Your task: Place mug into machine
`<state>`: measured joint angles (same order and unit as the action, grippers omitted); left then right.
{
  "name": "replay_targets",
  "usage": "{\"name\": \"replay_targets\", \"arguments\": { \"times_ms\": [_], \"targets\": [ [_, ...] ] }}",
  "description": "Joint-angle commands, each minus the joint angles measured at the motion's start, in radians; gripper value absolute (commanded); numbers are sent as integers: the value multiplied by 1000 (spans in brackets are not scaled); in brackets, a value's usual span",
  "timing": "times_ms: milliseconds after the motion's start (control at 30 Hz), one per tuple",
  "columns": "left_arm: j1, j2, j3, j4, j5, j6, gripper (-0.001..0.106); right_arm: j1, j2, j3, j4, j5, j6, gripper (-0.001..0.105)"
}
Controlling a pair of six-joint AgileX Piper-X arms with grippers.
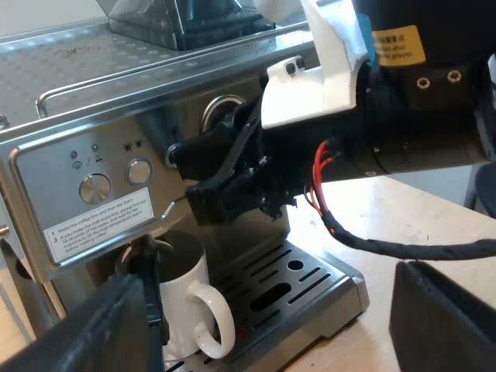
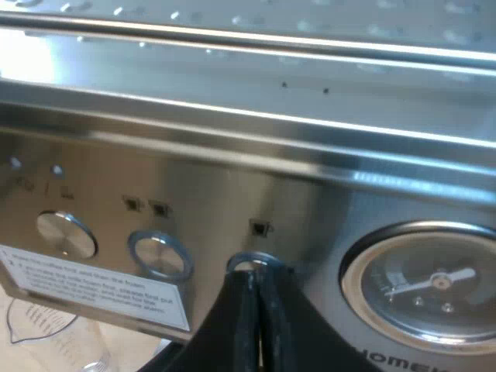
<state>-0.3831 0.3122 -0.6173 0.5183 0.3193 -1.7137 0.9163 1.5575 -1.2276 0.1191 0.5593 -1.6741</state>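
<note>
Left gripper [image 1: 283, 291]: jaws spread wide apart; right gripper [image 2: 254, 287]: 2 jaws closed flat together, tips pointing forward, right arm [image 1: 418, 139] stretched roughly level across just ahead of the left gripper.

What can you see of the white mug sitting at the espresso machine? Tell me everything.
The white glossy mug, ceramic by its look, stands upright on the slotted metal drip tray of the steel espresso machine, under a metal spout. Its loop handle points away from the machine. Its inside is in shadow. My left gripper, jaws open, is clear of it.
</note>
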Motion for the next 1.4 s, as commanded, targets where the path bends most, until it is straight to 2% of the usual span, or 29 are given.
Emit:
{"name": "replay_targets", "arguments": {
  "times_ms": [33,100,200,467,600,1200,1300,1367,1400],
  "targets": [
    [3,-1,-8,-15,0,-2,66,-18,-5,-2,-12,-35,-13,0],
    [3,-1,-8,-15,0,-2,66,-18,4,-2,-12,-85,-13,0],
    [3,-1,-8,-15,0,-2,66,-18,21,-2,-12,-88,-7,0],
    [3,-1,-8,-15,0,-2,66,-18,34,-2,-64,27,-6,0],
    [3,-1,-8,-15,0,-2,66,-14,29,-2,-53,27,-6,0],
    [3,-1,-8,-15,0,-11,66,42,-172,-2,202,21,-6,0],
    [3,-1,-8,-15,0,-11,66,42,-200,-2,221,-2,-6,15],
    [3,-1,-8,-15,0,-11,66,42,-219,-2,248,-68,-6,40],
    [3,-1,-8,-15,0,-11,66,42,-222,-2,257,-71,-6,45]
  ]
}}
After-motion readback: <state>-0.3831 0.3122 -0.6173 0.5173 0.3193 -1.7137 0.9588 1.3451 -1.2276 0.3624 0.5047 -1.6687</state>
